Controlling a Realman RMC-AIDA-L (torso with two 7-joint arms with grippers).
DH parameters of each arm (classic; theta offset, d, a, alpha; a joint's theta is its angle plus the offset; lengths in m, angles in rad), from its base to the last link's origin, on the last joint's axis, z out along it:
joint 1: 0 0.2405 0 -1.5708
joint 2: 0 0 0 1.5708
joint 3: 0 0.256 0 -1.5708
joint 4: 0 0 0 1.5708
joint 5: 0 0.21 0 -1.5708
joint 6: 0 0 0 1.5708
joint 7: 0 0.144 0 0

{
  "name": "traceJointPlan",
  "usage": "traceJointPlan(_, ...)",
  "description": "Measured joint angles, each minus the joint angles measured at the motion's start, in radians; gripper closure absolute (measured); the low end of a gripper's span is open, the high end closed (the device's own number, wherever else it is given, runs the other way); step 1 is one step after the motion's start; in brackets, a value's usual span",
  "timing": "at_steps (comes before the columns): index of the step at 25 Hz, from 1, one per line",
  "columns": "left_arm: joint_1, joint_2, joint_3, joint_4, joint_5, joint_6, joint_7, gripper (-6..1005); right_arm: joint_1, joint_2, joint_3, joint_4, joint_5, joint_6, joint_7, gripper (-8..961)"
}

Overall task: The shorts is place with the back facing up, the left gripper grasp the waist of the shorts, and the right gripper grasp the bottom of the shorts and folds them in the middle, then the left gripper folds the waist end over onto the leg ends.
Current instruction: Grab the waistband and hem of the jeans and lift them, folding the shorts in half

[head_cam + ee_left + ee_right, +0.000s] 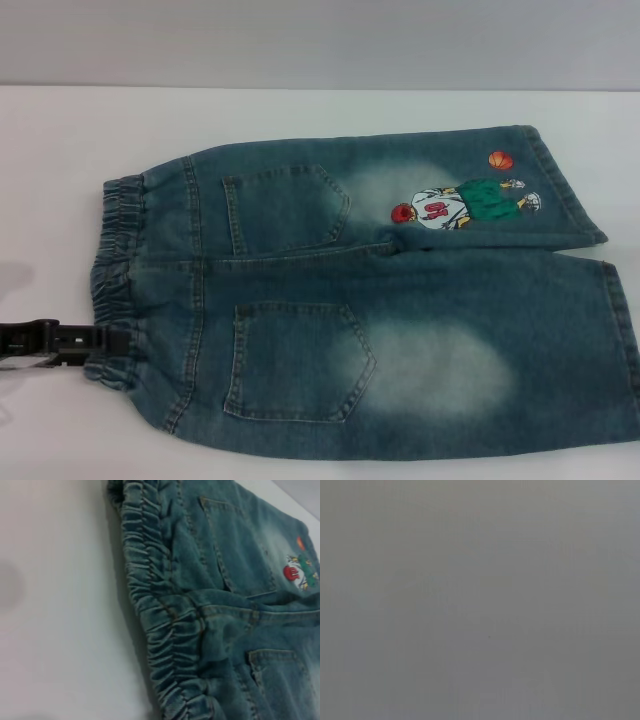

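The blue-green denim shorts point(380, 300) lie flat on the white table point(300, 120), back up, with two patch pockets showing. The gathered elastic waist point(115, 270) is at the left. The leg ends point(570, 185) are at the right, the far one next to the embroidered basketball player point(450, 205). My left gripper point(112, 342) comes in low from the left edge and reaches the near part of the waist. The left wrist view shows the waist point(160, 610) and pockets of the shorts point(240, 580) from close by. My right gripper is out of view; its wrist view shows only plain grey.
Bare white table point(60, 150) surrounds the shorts at the left and behind them. A grey wall point(320, 40) stands behind the table's far edge. The near leg point(622, 330) runs off the right side of the head view.
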Motion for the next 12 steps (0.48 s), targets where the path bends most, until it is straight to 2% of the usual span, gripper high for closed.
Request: traceJointPlan(12,0.005,0.001,0.002,0.007,0.056,-0.019,-0.010,173,0.000,0.000,0.000,0.000,0.000,0.000,0.004,274)
